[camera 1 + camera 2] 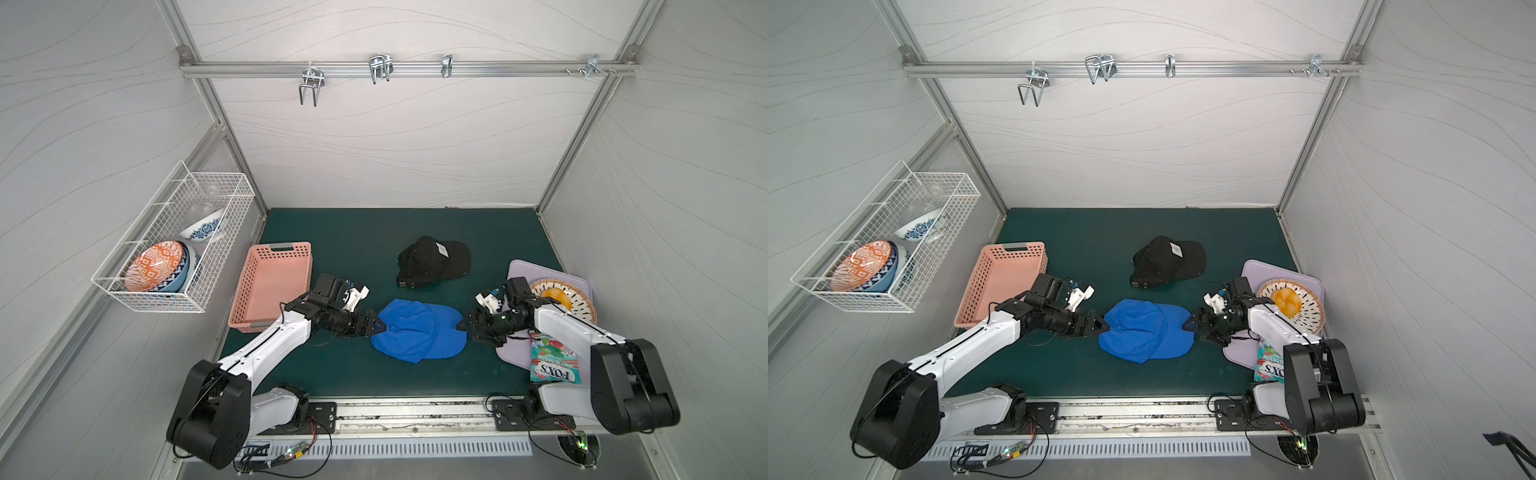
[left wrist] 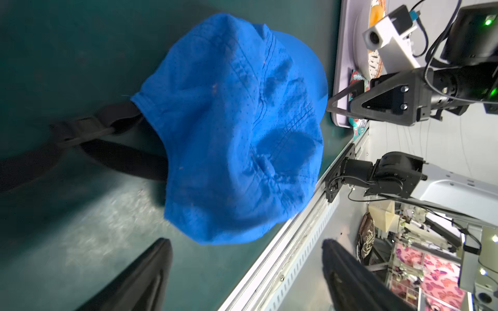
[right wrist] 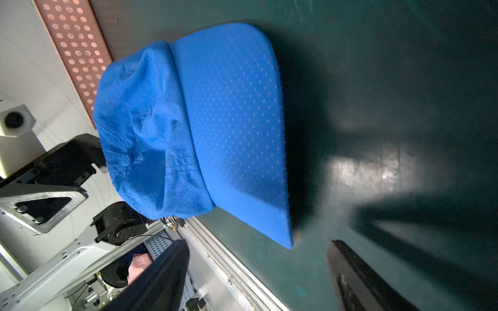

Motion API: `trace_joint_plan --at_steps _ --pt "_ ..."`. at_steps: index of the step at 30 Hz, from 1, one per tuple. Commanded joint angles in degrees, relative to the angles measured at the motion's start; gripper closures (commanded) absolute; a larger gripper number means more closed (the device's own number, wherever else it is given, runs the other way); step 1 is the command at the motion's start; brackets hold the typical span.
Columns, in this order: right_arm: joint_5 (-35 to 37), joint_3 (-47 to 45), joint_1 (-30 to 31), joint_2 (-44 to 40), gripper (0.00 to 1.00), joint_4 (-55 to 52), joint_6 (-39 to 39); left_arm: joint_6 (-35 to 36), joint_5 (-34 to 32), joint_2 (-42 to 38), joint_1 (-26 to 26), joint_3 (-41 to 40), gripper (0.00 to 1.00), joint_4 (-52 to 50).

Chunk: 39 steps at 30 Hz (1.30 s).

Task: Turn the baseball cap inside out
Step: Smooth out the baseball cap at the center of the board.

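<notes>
1. Our left gripper [image 1: 381,326] has its jaws spread and holds nothing. In the left wrist view its fingers [image 2: 145,277] stand apart, with only mat and rail between them. The tips sit just beside the left edge of the crown [image 2: 229,129].
2. Our right gripper [image 1: 458,326] is likewise spread and empty, with its tips at the right edge of the brim [image 3: 234,129].
3. The blue baseball cap [image 1: 415,330] lies between the two grippers on the green mat [image 1: 353,374], near the middle. Its crown is to the left and its brim to the right.
4. We judge the crown light, thin and floppy. It lies crumpled with deep dents, so it should fold and push through easily, but it may also slip or bunch in a pinch.
5. The brim looks flat and stiff. It will not invert, but it makes a firm anchor.
6. We would have one gripper pinch the brim's edge to steady the cap, and the other take the crown's rim near the black strap [image 2: 113,126]. That rim is a doubled hem, which we expect to resist tearing.
7. The outer face of the crown shows now.
8. Farther out, a black cap [image 1: 434,262] lies on the far side, apart from the blue one. A pink basket [image 1: 270,286] sits on the left and a lilac tray [image 1: 515,270] on the right.
</notes>
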Motion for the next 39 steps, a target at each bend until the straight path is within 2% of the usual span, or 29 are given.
trace_joint_plan --at_steps 1,4,8,10,11,13,17,22,26,27,28,31,35,37,39 --pt "-2.68 -0.72 0.14 2.17 0.16 5.90 0.62 0.87 -1.15 4.20 -1.30 2.96 0.19 3.88" --pt "-3.30 -1.38 0.20 3.71 0.17 7.92 0.40 1.06 -1.29 7.11 -1.98 4.73 0.43 4.33" --pt "-4.59 -1.45 0.17 6.56 0.24 9.73 0.25 1.64 -2.37 7.36 -2.94 8.48 0.86 1.59" --pt "-4.35 -1.32 0.16 7.41 0.28 10.15 0.27 1.73 -4.81 5.38 -3.02 12.63 0.99 -5.03" --pt "-4.01 -1.31 0.07 7.49 0.29 10.17 0.37 1.67 -6.32 4.29 -2.98 14.57 1.00 -8.44" --pt "-3.73 -1.23 -0.33 7.58 0.29 10.17 0.50 1.25 -8.54 2.64 -2.96 18.36 1.00 -16.28" --pt "-3.33 -0.81 -0.59 7.93 0.29 9.86 0.32 1.61 -7.70 3.86 -3.04 24.36 1.00 -27.81" --pt "-3.09 -0.87 -0.61 7.97 0.29 10.06 0.55 0.83 -9.05 5.38 -3.14 23.56 1.00 -25.25" --pt "-2.90 -0.89 -0.41 6.63 0.28 9.54 0.84 2.63 -13.89 7.25 -3.13 23.34 0.96 -24.26" --pt "-2.45 -0.62 -0.14 6.03 0.28 8.81 0.53 3.11 -15.33 7.42 -3.14 22.80 0.92 -23.92" --pt "-1.26 -0.26 0.34 5.01 0.27 7.67 0.15 3.43 -16.89 7.55 -3.10 22.11 0.83 -23.35" --pt "7.14 2.47 5.02 0.22 0.25 3.51 -1.92 3.97 -20.64 6.48 -3.06 21.13 0.49 -22.80" --pt "19.68 4.84 14.68 -8.98 0.26 4.02 -3.21 2.88 -26.81 0.55 -3.04 19.05 0.23 -21.65" --pt "23.50 5.60 20.38 -11.45 0.28 7.35 -5.26 2.36 -28.06 -2.44 -2.77 16.62 0.20 -19.85" --pt "26.12 6.64 25.80 -11.38 0.31 10.44 -8.44 1.49 -25.67 -3.89 -1.60 13.94 0.21 -17.46"
